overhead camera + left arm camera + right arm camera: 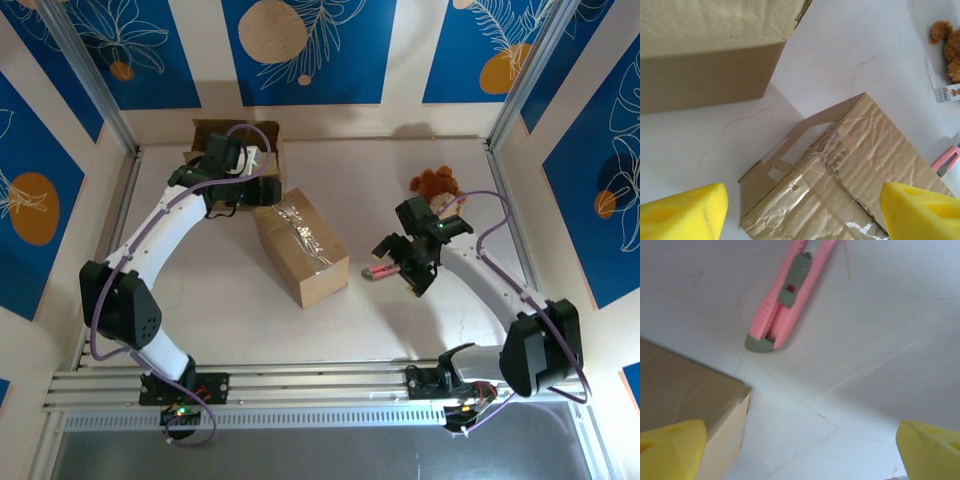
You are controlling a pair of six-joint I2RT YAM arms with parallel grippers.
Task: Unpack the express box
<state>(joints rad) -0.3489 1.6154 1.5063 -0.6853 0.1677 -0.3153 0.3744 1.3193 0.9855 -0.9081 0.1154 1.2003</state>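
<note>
Overhead, the left end effector (262, 190) hangs with its fingers spread and nothing between them, over the gap between two cartons. In its wrist view the left end effector (800, 215) shows a yellow pad at each lower corner, wide apart, with the far end of the express box (855, 170) lying between and beneath them. The express box (300, 245) sits closed near the middle of the table (200, 300), turned at an angle, with crinkled clear tape (305, 232) running along its top. Up close its cardboard is creased and scuffed along the seam. Just behind the left end effector stands a second brown carton (235, 135), against the back wall and partly covered by the arm; its side wall (705, 55) lies close to the express box, with a strip of bare table between them.

The right end effector (405, 265) is also spread wide and pinching nothing. In the wrist view the right end effector (800, 450) hovers above bare table, with a pink utility knife (787, 295) lying flat ahead of the pads. The knife (378, 271) lies on the table, apart from the express box's right end. One corner of that box (685, 400) juts in beside the left pad. Farther back on the right, a brown plush toy (433, 185) lies on the table near the right arm, its paper tag (947, 93) beside it.
</note>
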